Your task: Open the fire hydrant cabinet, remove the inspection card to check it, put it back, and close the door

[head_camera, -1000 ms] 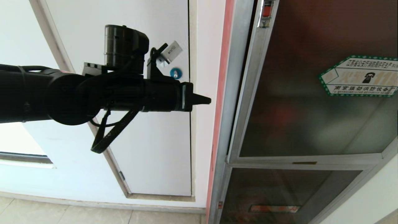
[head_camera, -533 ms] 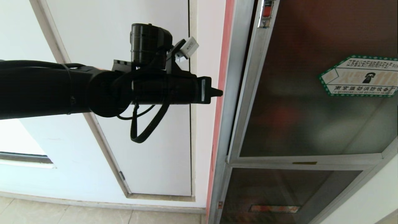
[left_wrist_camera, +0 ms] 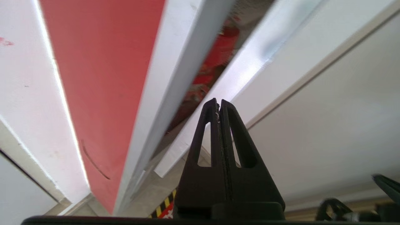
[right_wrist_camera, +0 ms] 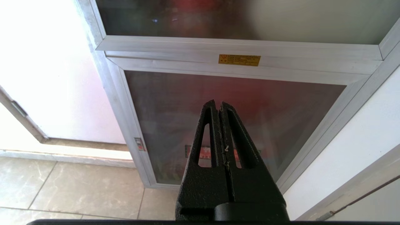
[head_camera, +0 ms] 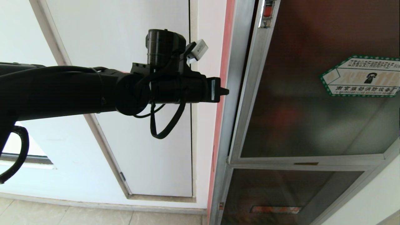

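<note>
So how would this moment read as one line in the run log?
left end effector: shut, tip at door edge gap | right end effector: shut, parked | door: slightly ajar

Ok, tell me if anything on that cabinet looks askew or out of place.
The door stands slightly ajar: a dark gap runs down its left edge against the fire hydrant cabinet frame, with red showing through in the left wrist view. The left gripper, shut, points at that gap.

This looks like a corridor or lobby of a public or office building, though little of it shows. Just beyond the left gripper (head_camera: 225,91) a silver-framed fire hydrant cabinet (head_camera: 232,93) is set into a white wall. Behind the arm is a plain white panel door (head_camera: 131,131); pale stone floor tiles (head_camera: 93,215) lie below.
</note>
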`<state>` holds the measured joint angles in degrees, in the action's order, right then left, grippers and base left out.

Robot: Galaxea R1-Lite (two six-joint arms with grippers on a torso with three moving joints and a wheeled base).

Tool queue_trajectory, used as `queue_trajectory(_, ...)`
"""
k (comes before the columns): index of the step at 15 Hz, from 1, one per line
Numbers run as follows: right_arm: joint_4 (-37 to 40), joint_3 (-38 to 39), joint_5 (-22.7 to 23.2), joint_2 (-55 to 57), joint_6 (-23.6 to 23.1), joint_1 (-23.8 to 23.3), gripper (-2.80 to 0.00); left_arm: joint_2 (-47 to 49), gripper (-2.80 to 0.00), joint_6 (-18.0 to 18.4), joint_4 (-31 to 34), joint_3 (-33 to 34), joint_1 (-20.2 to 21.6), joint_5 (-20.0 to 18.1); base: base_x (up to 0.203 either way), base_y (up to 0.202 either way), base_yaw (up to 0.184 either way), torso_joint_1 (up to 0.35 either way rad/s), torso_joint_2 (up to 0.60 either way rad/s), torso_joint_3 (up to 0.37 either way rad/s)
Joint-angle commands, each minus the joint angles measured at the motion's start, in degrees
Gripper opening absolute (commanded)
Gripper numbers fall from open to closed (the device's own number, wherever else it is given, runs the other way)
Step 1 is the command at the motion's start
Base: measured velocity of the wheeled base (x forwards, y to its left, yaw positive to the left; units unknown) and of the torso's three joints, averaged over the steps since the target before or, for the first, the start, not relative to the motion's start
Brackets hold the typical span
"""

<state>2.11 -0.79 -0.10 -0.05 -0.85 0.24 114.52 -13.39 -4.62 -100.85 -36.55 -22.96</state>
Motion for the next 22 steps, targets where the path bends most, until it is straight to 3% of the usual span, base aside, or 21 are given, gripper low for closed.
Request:
queue_trajectory(1,0.0,0.0,0.01,-0.04,-0.03,0.02,-2.8,1.15,-2.8,0.27,-0.11,-1.01,-0.19,0.96,0.0,0.0,0.0,0.0,0.0,0.0)
queue_trajectory(22,0.0,0.0,0.01,-0.04,-0.03,0.02,-2.8,8.76,-2.8,2.05,-0.39,-6.54,-2.79,3.19,0.0,0.0,0.0,0.0,0.0,0.0)
